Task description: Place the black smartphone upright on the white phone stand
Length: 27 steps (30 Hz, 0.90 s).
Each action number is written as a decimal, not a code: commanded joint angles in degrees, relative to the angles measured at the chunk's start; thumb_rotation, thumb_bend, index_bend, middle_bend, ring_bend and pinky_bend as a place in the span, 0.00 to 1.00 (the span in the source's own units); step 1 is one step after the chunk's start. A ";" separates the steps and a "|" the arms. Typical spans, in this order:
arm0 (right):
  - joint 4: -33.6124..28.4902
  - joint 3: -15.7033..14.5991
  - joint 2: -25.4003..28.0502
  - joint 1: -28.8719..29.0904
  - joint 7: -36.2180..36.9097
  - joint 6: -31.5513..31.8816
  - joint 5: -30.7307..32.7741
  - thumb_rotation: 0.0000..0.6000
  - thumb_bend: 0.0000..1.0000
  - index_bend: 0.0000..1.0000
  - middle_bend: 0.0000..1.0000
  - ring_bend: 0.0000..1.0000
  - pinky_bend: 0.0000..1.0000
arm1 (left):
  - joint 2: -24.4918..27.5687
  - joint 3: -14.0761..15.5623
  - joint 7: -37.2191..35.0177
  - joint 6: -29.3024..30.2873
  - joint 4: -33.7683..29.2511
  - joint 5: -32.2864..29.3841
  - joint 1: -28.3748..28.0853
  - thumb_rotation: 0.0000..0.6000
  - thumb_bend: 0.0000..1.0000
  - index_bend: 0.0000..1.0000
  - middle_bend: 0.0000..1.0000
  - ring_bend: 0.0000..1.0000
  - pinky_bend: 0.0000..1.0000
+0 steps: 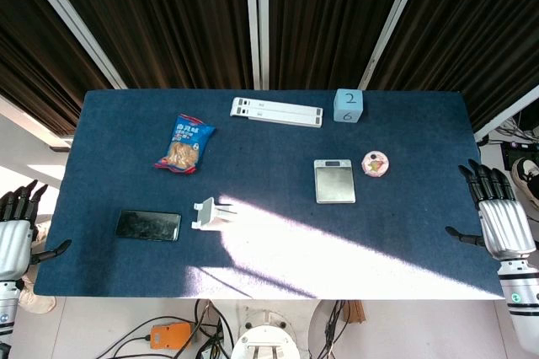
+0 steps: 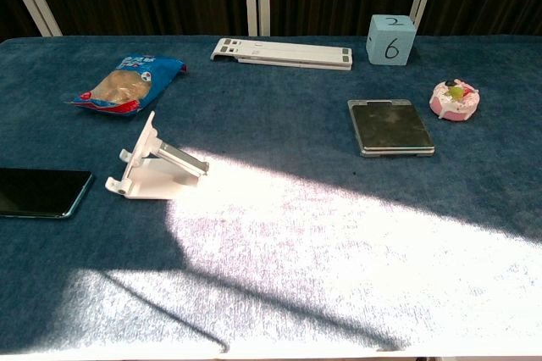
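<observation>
Phone (image 1: 148, 225) flat, lower left, just beside stand (image 1: 209, 212).
Left hand (image 1: 15, 228) and right hand (image 1: 500, 216) spread, empty, at table (image 1: 278, 165) edges.

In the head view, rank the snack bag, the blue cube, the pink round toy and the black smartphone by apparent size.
1. black smartphone and snack bag: look about alike, so no ranking between them
2. blue cube
3. pink round toy, smallest
</observation>
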 commanded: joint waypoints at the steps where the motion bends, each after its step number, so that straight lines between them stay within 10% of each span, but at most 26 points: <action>1: -0.20 0.11 0.25 0.12 -0.07 -0.10 0.17 1.00 0.05 0.00 0.05 0.00 0.08 | -0.13 -0.01 0.32 -0.48 -0.16 0.43 -0.44 1.00 0.00 0.08 0.03 0.00 0.00; 14: -2.20 1.29 3.00 0.06 -0.35 1.19 0.92 1.00 0.06 0.00 0.05 0.00 0.08 | 0.23 1.30 5.49 -13.43 -5.40 5.00 -9.35 1.00 0.07 0.10 0.06 0.00 0.00; 27: -1.96 0.64 2.66 0.41 0.43 0.25 0.70 1.00 0.06 0.00 0.05 0.00 0.08 | -7.00 1.76 17.12 -27.19 -4.16 -4.51 -15.94 1.00 0.18 0.18 0.08 0.00 0.00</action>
